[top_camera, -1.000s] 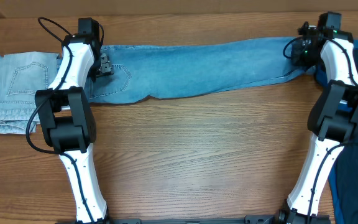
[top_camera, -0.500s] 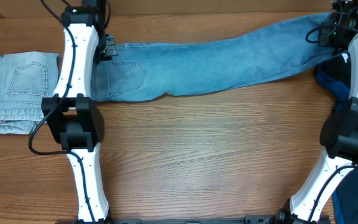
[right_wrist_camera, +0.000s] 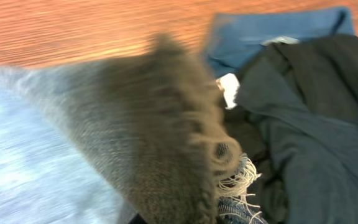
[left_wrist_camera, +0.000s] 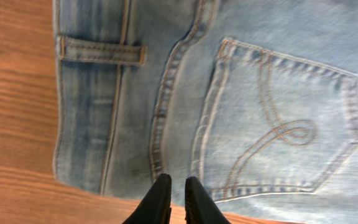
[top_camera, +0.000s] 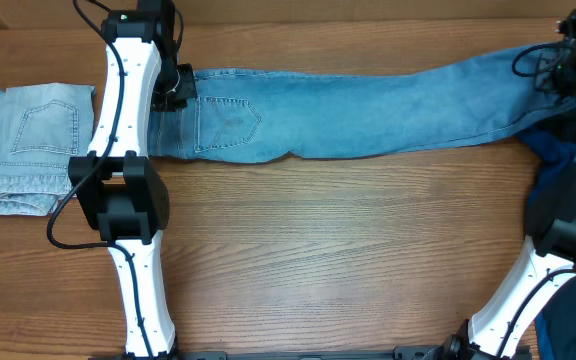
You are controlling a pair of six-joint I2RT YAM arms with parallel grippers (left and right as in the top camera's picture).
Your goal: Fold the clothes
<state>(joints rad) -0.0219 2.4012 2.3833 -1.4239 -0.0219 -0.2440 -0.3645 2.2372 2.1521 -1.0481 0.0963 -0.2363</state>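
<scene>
A long pair of mid-blue jeans [top_camera: 368, 105] lies stretched across the far side of the table, back pocket [left_wrist_camera: 278, 118] up. At the waistband end my left gripper [top_camera: 175, 92] [left_wrist_camera: 177, 182] hovers empty above the jeans' side edge, its two dark fingers almost touching. My right gripper [top_camera: 566, 52] holds the leg end at the far right. In the right wrist view the blurred leg [right_wrist_camera: 135, 124] and its frayed hem [right_wrist_camera: 238, 177] hide the fingers. Paler folded jeans [top_camera: 28, 145] lie at the far left.
A heap of deep-blue and dark garments [top_camera: 556, 150] [right_wrist_camera: 309, 118] lies under the right arm at the table's right edge. Bare wooden tabletop [top_camera: 338, 260] fills the middle and front. Both arm bases stand at the near edge.
The left gripper's fingers closed at the waistband. The right gripper pulled the leg end further right and back, so the jeans slid right and now lie straighter.
</scene>
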